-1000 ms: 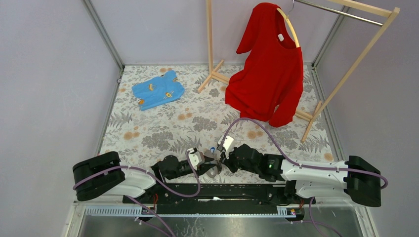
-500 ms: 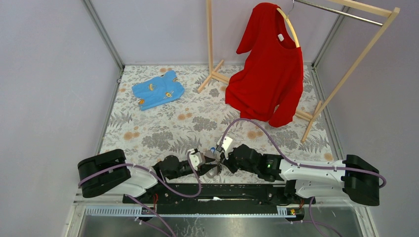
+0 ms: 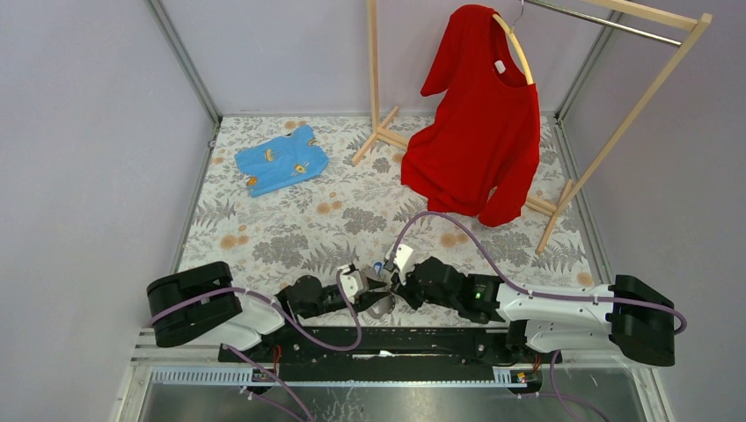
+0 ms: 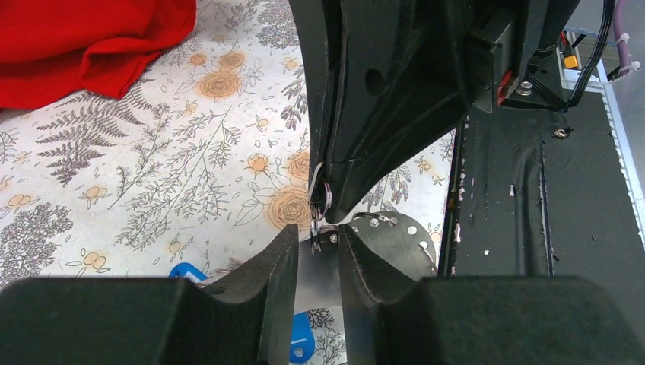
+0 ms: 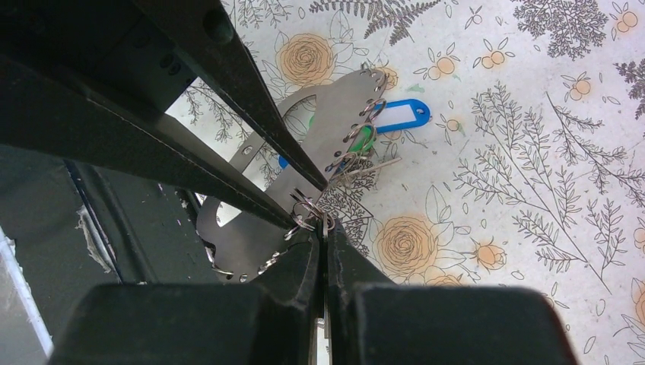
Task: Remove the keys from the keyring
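- The right hand [image 5: 325, 230] is pressed together, pinching a small keyring [image 5: 306, 208] at the edge of a silvery plate [image 5: 335, 99].
- The left hand [image 4: 316, 251], fingers narrowly parted, grips that plate.
- The keys [image 5: 398, 115], blue-tagged, cluster at the plate's rim, near-middle of the table [image 3: 290, 220].

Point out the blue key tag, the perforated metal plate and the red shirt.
blue key tag [image 5: 395, 116]: right wrist view, on its white label window.
perforated metal plate [image 4: 399, 247]: left wrist view, on its bare flat face.
red shirt [image 3: 484, 132]: top external view, on the chest.
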Action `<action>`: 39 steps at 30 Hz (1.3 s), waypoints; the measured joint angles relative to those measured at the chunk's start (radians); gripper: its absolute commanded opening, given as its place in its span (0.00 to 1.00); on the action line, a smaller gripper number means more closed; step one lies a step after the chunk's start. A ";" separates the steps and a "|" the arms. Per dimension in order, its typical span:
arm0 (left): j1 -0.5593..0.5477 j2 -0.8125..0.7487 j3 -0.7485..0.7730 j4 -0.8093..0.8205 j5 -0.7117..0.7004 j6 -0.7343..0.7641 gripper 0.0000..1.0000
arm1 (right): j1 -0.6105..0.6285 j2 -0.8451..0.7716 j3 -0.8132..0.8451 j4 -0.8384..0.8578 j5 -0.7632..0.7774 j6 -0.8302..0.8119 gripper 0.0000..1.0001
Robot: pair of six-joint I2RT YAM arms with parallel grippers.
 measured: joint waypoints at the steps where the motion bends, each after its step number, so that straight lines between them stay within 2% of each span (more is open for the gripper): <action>1: 0.000 0.007 0.001 0.007 0.001 0.000 0.25 | 0.000 0.000 0.000 0.000 0.000 0.000 0.00; 7: 0.000 0.041 0.005 0.029 0.014 0.002 0.00 | 0.000 0.000 0.000 -0.011 -0.001 0.000 0.00; 27: -0.002 0.046 -0.015 0.114 -0.047 -0.060 0.00 | -0.005 -0.010 0.001 -0.060 0.061 0.092 0.00; 39: -0.002 0.031 -0.019 0.132 -0.060 -0.083 0.02 | -0.021 0.022 0.055 -0.111 0.079 0.097 0.00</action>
